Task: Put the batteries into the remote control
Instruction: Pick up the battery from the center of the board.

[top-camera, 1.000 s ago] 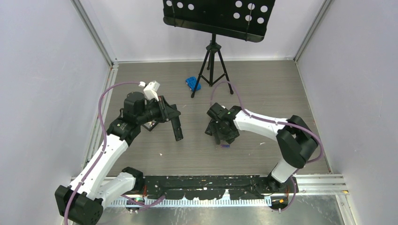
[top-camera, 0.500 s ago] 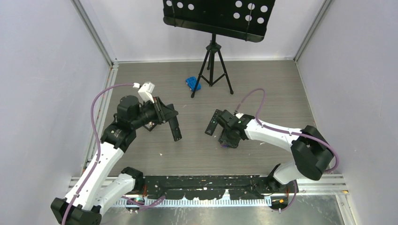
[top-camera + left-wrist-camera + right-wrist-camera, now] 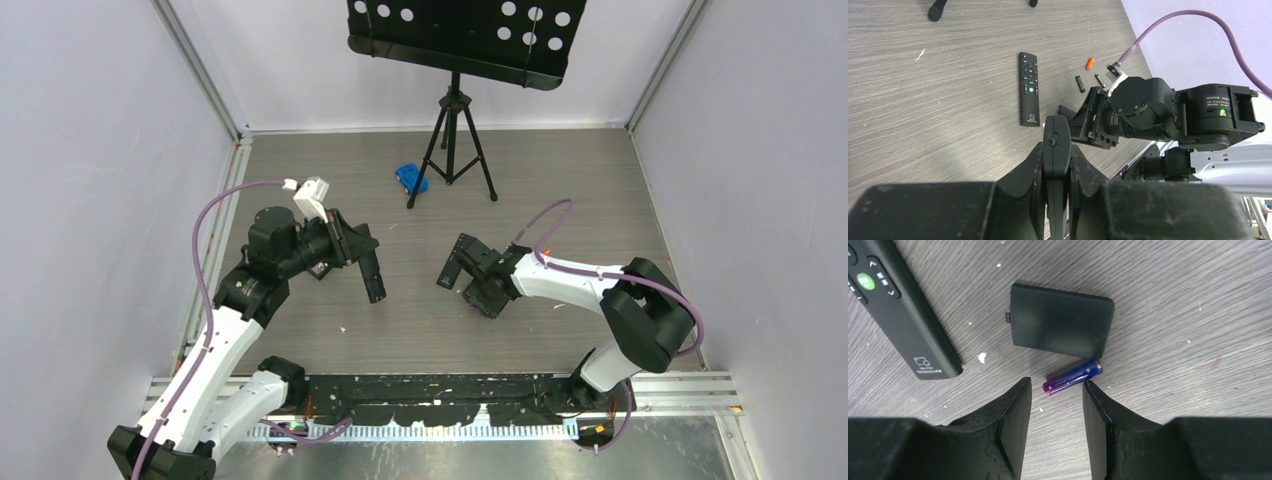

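The left gripper is clamped on one end of the remote control, a slim black bar that slants away from it toward the near edge of the grey wood-grain table. The right gripper points down at the table near the middle, just beside a second black remote that lies flat. Its jaws are hidden under the wrist. At the back stands a black tripod stand, with a small blue thing near its left foot.
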Controlling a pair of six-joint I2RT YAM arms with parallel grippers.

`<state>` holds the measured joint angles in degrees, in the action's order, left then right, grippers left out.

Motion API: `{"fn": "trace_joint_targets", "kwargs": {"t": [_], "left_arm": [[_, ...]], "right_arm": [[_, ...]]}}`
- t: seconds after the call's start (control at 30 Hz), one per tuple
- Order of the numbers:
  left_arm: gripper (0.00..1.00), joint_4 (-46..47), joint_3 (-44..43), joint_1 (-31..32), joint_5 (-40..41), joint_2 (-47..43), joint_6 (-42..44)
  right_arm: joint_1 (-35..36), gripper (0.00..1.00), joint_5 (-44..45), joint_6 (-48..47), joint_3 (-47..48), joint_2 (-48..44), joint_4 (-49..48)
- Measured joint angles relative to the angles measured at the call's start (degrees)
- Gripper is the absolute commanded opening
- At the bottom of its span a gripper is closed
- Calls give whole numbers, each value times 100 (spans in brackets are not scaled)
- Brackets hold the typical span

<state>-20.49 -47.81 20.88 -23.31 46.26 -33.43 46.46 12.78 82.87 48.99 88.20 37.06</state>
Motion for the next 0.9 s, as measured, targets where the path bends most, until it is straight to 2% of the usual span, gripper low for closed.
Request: {"fn": "trace_joint_targets", "kwargs": {"t": [0.37,0.63,0.7,0.8,0.9], "left_arm": [[0,0,7,0,20,68,94],[0,4,7,0,17,101,90],[0,7,7,0,4,116,85],[0,20,7,0,-96,166,52],[0,61,7,0,-223,229,17]], "right_arm": [[-37,38,304,221,-17,31,256],[-133,17,487,129,-26,31,450],[-142,17,549,63,-26,31,501],[-142,29,623,-72,-26,31,516],[-142,32,693,-291,-31,31,549]]}}
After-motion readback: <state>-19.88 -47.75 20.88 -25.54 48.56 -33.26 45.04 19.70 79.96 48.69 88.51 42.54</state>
